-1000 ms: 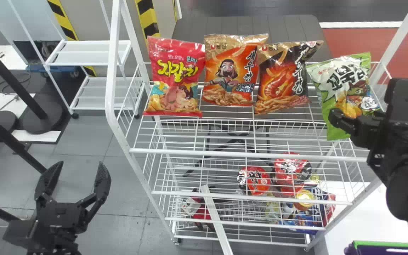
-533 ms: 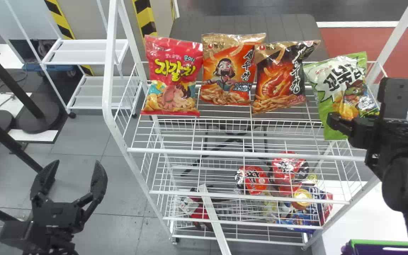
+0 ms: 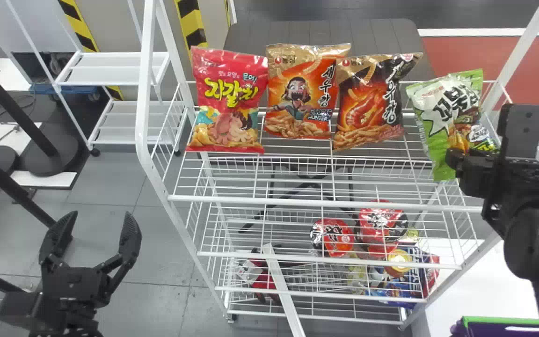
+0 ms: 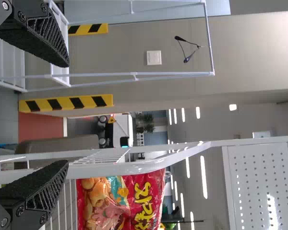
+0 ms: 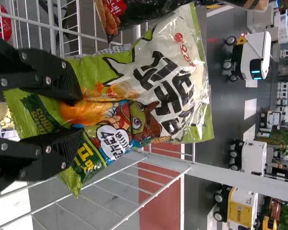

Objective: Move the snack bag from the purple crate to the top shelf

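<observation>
- So the right gripper (image 3: 455, 159) has the green snack bag (image 3: 438, 112) pinched near its lower end, with the plastic all bunched up between the fingers (image 5: 53, 143).
- That bag's a bit tilted, at the right end of the top shelf (image 3: 297, 203), can't tell if its bottom touches the wires.
- Left gripper (image 3: 101, 215) is just parked left of the rack, spread wide with nothing in it.
- Red bag (image 3: 229, 103), orange bag (image 3: 300, 93) and black-and-orange bag (image 3: 367, 105) stand in a row beside it.
</observation>
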Available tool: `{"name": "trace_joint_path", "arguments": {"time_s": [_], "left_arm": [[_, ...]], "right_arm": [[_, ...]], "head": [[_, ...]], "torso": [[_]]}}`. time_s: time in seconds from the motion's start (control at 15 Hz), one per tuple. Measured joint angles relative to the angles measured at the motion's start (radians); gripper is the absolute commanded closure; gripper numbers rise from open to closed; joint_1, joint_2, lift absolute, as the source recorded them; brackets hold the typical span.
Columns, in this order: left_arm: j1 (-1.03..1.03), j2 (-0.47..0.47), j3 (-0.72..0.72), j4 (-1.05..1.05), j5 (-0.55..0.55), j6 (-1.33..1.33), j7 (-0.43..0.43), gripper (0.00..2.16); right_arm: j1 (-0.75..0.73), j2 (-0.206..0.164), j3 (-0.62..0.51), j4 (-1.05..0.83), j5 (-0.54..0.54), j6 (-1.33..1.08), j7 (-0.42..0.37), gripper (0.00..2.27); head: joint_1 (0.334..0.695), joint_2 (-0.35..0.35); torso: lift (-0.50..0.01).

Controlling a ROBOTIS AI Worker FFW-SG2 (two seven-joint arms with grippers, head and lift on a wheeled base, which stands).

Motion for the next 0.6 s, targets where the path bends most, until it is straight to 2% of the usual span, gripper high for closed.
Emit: {"name": "trace_joint_path", "arguments": {"time_s": [0.07, 0.6], "left_arm": [[0.000, 0.001, 0.000, 0.000, 0.001, 0.000, 0.000, 0.10], [0.000, 0.003, 0.000, 0.000, 0.002, 0.000, 0.000, 0.10]], "right_arm": [[0.000, 0.000, 0.001, -0.001, 0.000, 0.004, 0.001, 1.95], [0.043, 0.000, 0.014, -0.037, -0.008, -0.066, -0.002, 2.01]], "head": [[0.695, 0.074], [0.695, 0.084]], "torso": [[0.009], [0.009]]}}
